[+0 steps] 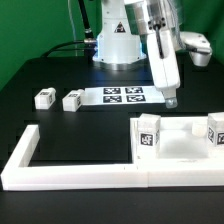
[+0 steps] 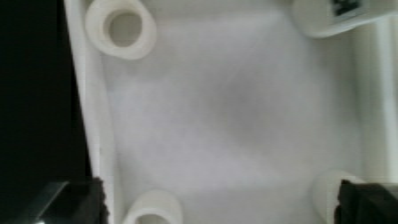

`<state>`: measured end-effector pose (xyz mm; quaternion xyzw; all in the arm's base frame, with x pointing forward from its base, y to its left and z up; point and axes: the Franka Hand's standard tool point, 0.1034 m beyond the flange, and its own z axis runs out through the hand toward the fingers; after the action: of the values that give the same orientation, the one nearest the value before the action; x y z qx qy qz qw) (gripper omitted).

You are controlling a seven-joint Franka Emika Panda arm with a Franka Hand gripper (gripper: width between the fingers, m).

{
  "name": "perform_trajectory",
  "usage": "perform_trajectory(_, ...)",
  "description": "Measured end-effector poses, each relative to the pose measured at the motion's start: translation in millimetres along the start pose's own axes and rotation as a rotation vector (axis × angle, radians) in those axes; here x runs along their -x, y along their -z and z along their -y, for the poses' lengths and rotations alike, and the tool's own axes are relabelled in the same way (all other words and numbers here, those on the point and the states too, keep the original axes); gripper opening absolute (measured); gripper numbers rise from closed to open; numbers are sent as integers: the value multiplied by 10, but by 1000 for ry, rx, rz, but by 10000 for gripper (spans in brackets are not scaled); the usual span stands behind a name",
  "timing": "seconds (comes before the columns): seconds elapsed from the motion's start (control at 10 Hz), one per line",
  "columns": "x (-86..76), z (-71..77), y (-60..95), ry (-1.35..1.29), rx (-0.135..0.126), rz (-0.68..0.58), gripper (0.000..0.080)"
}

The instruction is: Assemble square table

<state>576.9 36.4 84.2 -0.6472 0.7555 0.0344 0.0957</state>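
The white square slab (image 1: 182, 148) was laid against the long white wall (image 1: 80, 178), away from its corner. Round holes (image 2: 125, 27) were seen in its rimmed face, and two leg blocks (image 1: 147, 135) were stood on it. The hand (image 1: 172, 101) was held wide open, with nothing in it.

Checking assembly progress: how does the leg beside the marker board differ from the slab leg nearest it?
The loose leg lies low on the black table; the slab leg stands upright. The loose leg touches no other part; the slab leg sits at a corner of the slab. Both are white tagged blocks.
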Motion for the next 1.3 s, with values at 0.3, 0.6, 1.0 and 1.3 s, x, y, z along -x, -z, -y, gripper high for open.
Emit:
perform_trajectory(0.3, -53, -319, -395, 11, 66, -35, 648)
perform_trajectory(0.6, -175, -386, -634, 21, 124, -35, 648)
perform_trajectory(1.0, -194, -407, -662, 10, 168, -17, 398)
perform_trajectory(1.3, -188, -438, -668, 15, 178, -15, 83)
